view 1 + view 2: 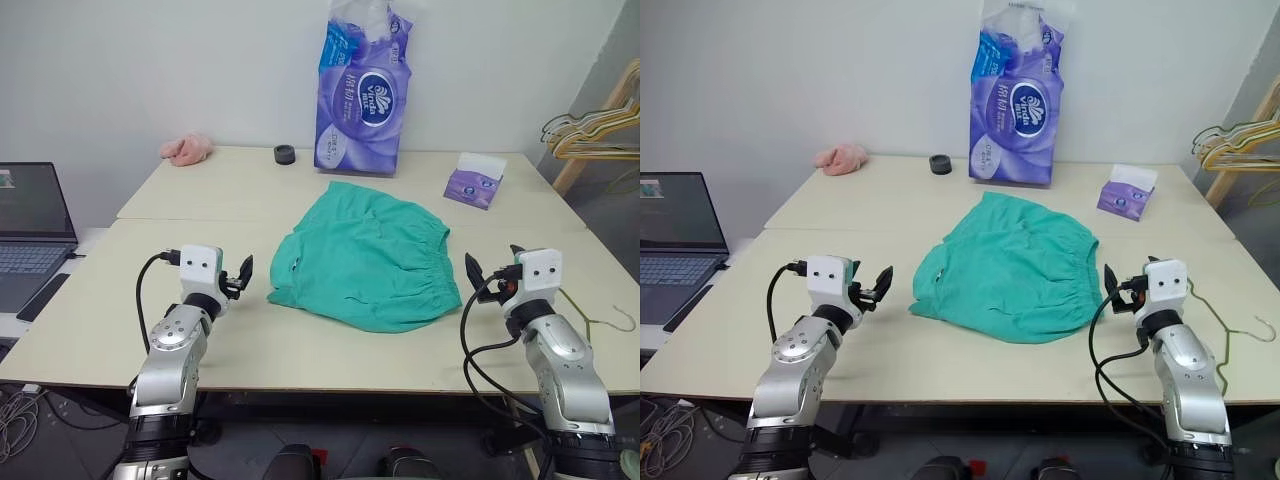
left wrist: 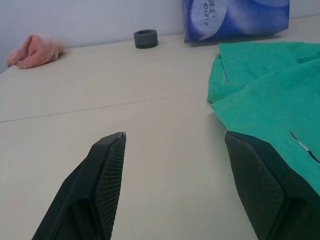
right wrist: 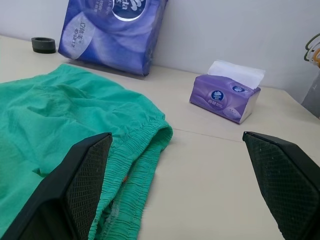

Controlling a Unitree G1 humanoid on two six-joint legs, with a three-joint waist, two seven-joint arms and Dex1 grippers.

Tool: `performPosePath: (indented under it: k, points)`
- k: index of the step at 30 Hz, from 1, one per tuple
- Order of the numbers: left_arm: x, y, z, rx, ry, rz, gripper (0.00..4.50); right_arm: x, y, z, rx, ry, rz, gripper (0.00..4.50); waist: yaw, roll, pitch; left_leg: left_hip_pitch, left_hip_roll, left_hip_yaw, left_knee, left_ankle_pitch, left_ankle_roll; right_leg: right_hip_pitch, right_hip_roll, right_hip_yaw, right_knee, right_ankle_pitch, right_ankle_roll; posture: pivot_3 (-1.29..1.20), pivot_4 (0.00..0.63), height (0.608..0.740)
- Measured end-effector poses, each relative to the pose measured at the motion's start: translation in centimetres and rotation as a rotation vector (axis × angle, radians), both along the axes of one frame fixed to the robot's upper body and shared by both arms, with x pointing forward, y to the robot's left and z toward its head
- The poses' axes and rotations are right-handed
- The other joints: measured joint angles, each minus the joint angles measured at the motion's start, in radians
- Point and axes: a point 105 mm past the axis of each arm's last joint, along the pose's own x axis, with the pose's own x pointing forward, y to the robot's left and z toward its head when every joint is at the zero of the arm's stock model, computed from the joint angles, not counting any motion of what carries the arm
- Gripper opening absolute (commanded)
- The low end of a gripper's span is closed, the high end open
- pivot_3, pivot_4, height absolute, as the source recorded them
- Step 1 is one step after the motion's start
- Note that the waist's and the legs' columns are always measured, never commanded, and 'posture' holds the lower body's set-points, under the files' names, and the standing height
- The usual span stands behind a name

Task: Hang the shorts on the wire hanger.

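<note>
Teal-green shorts (image 1: 367, 255) lie flat and a little rumpled at the centre of the head-camera frame, on a pale tabletop (image 1: 300, 345), gathered waistband toward the right and a small white mark near the hem on the left. Low on the left of the frame, the left gripper (image 1: 243, 275) hovers just beside that hem, its two black fingers parted and holding nothing. Low on the right, the right gripper (image 1: 492, 268) hovers just beside the waistband with fingers spread wide, also empty. At the right edge of the frame, the wire hanger (image 1: 598, 315) lies flat on the table beyond the right arm, thin, pale and hard to make out, its hook close to the table's edge. Risk looks greatest there: a flat wire gives fingers little to catch, and a nudge could slide it off the table. Loose fabric could also bunch or slip from a shallow pinch, and the right arm's dangling cable could snag the hanger. Bare table lies open in front of the shorts and along the left side. Farther back, toward the top of the frame, stand a purple tissue pack (image 1: 363, 92), a small tissue box (image 1: 474, 184), a black ring (image 1: 285, 154) and a pink cloth (image 1: 186, 149), all well apart from the shorts. A laptop (image 1: 32, 232) sits at the far left, off the table.
</note>
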Motion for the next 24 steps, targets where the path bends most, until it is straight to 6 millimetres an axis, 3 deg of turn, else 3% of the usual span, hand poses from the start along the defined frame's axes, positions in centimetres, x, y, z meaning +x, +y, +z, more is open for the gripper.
performPosePath:
  k: [11, 23, 24]
  points:
    - [-0.2, -0.3, 0.5, 0.009, -0.026, -0.022, 3.33, 0.0, 0.0, -0.1, 0.0, 0.003, 0.001, 4.46, 0.0, 0.0, 0.0, 0.0, 0.0, 0.0, 0.0, 0.0, 0.0, 0.0, 0.0, 0.0, 0.0, 0.0, 0.0, 0.14, 0.0, 0.74]
    - [-0.4, -1.3, 1.6, -0.099, -0.07, -0.102, 3.33, 0.0, 0.1, -0.1, 0.025, 0.006, 0.021, 4.46, -0.001, 0.0, 0.0, 0.0, 0.0, 0.0, 0.0, 0.0, 0.0, 0.0, 0.0, 0.0, 0.0, 0.0, 0.0, 0.11, 0.0, 0.74]
    - [-0.5, -1.3, 1.6, -0.1, -0.071, -0.107, 3.5, -0.1, 0.1, 0.0, 0.031, 0.006, 0.023, 4.49, -0.001, 0.0, 0.0, 0.0, 0.0, 0.0, 0.0, 0.0, 0.0, 0.0, 0.0, 0.0, 0.0, 0.0, 0.0, 0.11, 0.0, 0.74]
